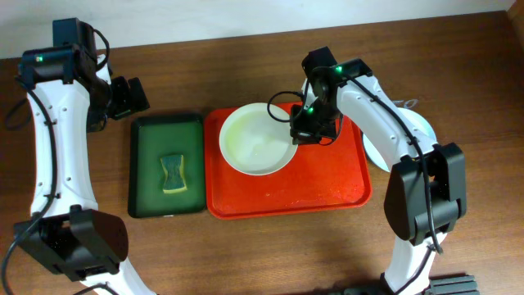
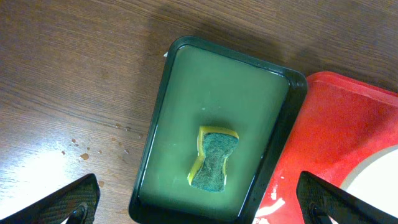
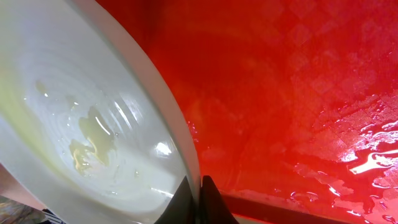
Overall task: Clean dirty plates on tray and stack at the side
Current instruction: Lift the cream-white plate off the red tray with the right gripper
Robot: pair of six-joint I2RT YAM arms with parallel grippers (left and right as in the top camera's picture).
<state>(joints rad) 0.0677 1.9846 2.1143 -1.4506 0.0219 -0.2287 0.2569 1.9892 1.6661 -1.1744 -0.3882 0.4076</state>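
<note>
One plate point(image 1: 254, 141) held above tray point(image 1: 327, 187), stiff but wet & slippery, prob. fragile; right gripper point(image 3: 200, 198) pinches its rim, best hold; left gripper point(image 1: 129, 98) wide, empty

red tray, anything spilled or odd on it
Yes. The red tray is wet: glossy puddles and droplets shine on its floor in the right wrist view. The pale plate held above it carries a yellowish smear, and the right gripper pinches its rim.
</note>
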